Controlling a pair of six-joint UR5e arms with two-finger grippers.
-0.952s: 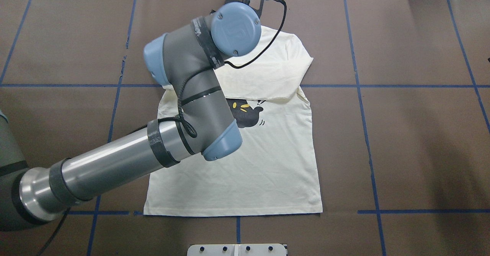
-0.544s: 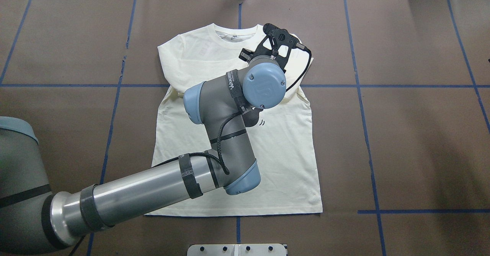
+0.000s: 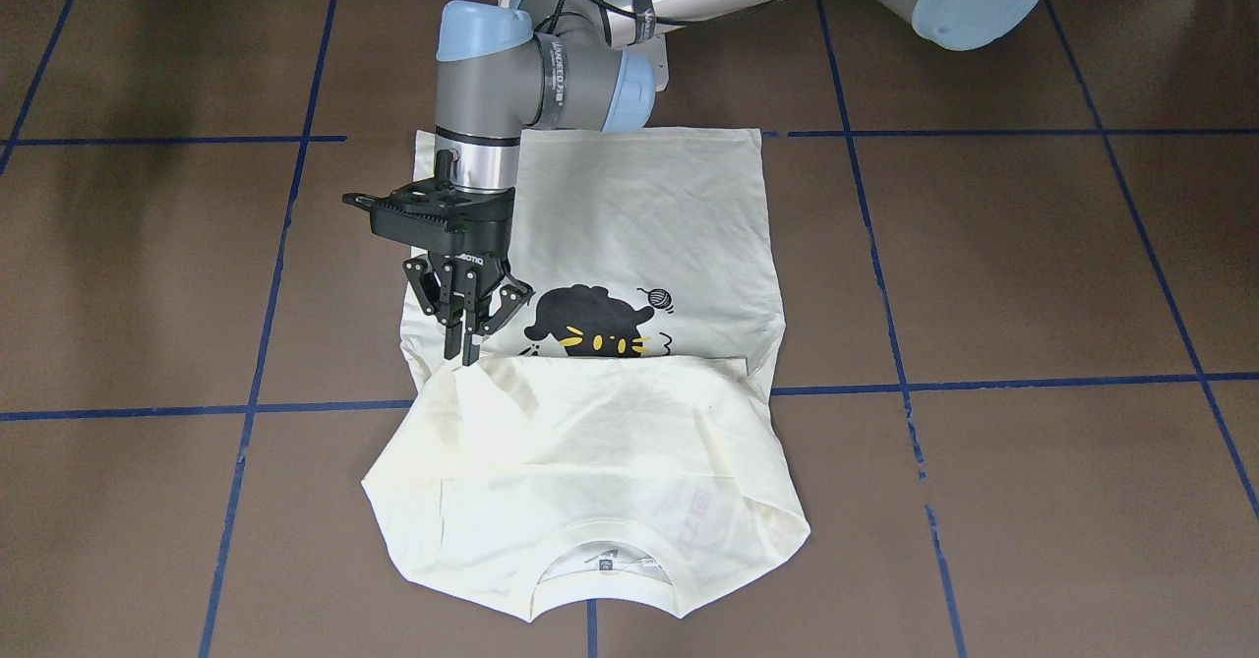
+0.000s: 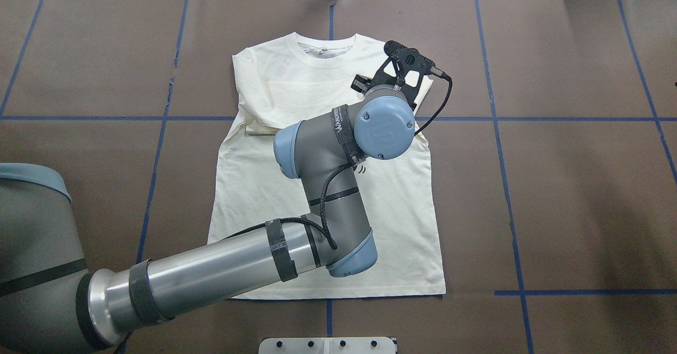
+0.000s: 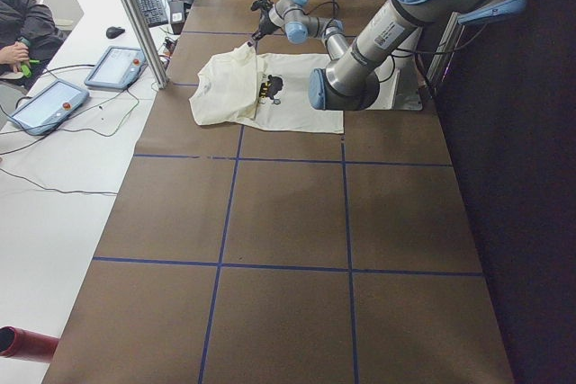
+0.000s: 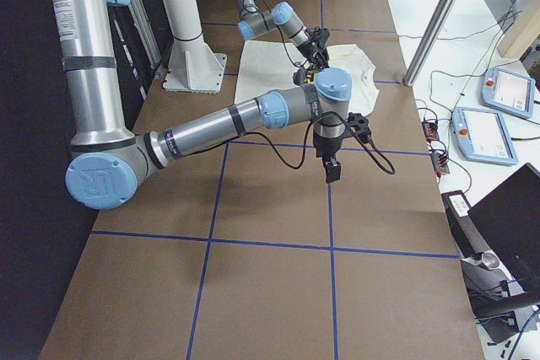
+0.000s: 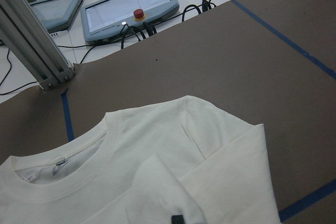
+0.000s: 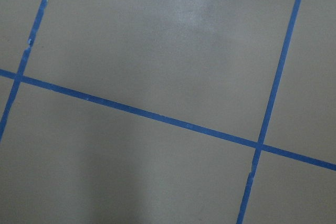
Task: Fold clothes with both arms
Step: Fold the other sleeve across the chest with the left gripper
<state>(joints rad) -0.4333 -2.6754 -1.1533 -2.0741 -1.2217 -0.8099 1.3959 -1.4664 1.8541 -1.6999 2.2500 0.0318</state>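
The cream-white shirt (image 4: pixel 391 227) lies front up on the brown table, collar (image 4: pixel 325 52) at the far edge. A sleeve is folded across the chest and covers the lettering; part of the black cat print (image 3: pixel 590 329) shows. My left gripper (image 3: pixel 465 351) points down at the shirt's right shoulder side, shut on the corner of the folded sleeve. In the left wrist view the sleeve cloth (image 7: pixel 168 192) bunches at one black fingertip (image 7: pixel 178 218). My right gripper (image 6: pixel 332 173) hangs over bare table well clear of the shirt; I cannot tell if it is open or shut.
Blue tape lines grid the table (image 4: pixel 555 184). A white base plate (image 4: pixel 328 345) sits at the near edge. An aluminium post (image 7: pixel 31 40) and teach pendants (image 7: pixel 131 9) stand beyond the far edge. An operator (image 5: pixel 18 24) sits at the side bench.
My left arm swung from the table's far edge back over the shirt and moved right, drawing the sleeve across the chest. The collar is uncovered and the shirt's left shoulder has shifted right.
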